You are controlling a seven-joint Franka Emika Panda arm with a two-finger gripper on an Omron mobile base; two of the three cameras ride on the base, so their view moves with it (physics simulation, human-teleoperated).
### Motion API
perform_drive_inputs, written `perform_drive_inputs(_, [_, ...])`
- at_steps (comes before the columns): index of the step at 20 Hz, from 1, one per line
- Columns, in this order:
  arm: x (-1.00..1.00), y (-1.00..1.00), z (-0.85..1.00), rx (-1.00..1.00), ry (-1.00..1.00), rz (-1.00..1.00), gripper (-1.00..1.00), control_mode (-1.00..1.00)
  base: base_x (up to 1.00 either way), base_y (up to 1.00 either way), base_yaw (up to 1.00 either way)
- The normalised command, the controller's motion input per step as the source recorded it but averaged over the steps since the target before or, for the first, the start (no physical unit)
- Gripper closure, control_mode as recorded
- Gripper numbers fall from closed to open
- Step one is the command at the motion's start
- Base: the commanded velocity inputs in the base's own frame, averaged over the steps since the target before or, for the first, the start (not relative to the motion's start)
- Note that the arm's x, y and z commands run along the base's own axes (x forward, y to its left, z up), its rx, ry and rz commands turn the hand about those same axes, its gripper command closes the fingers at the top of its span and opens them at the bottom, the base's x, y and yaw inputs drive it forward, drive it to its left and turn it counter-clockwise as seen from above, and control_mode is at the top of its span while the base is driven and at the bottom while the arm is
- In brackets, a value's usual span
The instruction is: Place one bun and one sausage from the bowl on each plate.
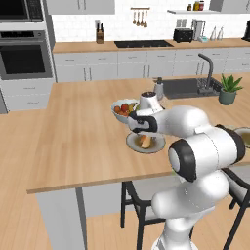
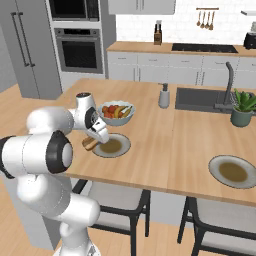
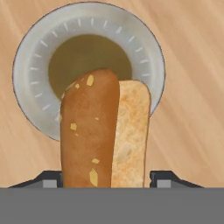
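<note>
Your gripper (image 3: pixel 105 186) is closed around a bun (image 3: pixel 105 131), its two dark tips showing on either side of the roll at the bottom of the hand view, and it hangs above the near plate (image 3: pixel 148 48) on the counter. The bun looks split, a brown glazed half beside a pale cut face. I can't tell whether a sausage sits in it, and I can't make out the brown bowl.

For a clean drop, bring the bun over the dark middle of the plate first: from the hand camera it hangs over the plate's near rim and partly over bare wood. Lower it close before you let go, so it doesn't roll off the shallow rim.

A second plate (image 2: pixel 232 171) lies well apart along the counter (image 2: pixel 175 135), and it looks bare. A pale fruit bowl (image 2: pixel 117 114) stands just behind the near plate, so keep your wrist clear of it. Further off are a soap bottle (image 2: pixel 164 96), a sink (image 2: pixel 200 99) with a dark tap, and a potted plant (image 2: pixel 243 109). Chairs (image 2: pixel 115 200) are tucked under the near edge; a wall oven (image 2: pixel 80 50) and cabinets line the back
</note>
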Motion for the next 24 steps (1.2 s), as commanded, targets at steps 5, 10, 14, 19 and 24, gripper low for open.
perform_drive_inputs(5, [1.00, 0.00, -0.32, 0.01, 0.10, -0.14, 1.00, -1.00, 0.00, 0.00, 0.00])
perform_drive_inputs(10, [0.88, 0.00, -0.47, 0.03, 0.15, -0.12, 1.00, -1.00, 0.00, 0.00, 0.00])
perform_drive_inputs(14, [0.35, 0.00, -0.52, 0.05, 0.08, -0.06, 1.00, -1.00, 0.00, 0.00, 0.00])
perform_drive_inputs(19, [0.00, 0.00, -0.30, 0.02, 0.00, -0.01, -1.00, -1.00, 0.00, 0.00, 0.00])
perform_drive_inputs(24, [-0.07, 0.00, 0.00, 0.00, -0.04, 0.00, -1.00, -1.00, 0.00, 0.00, 0.00])
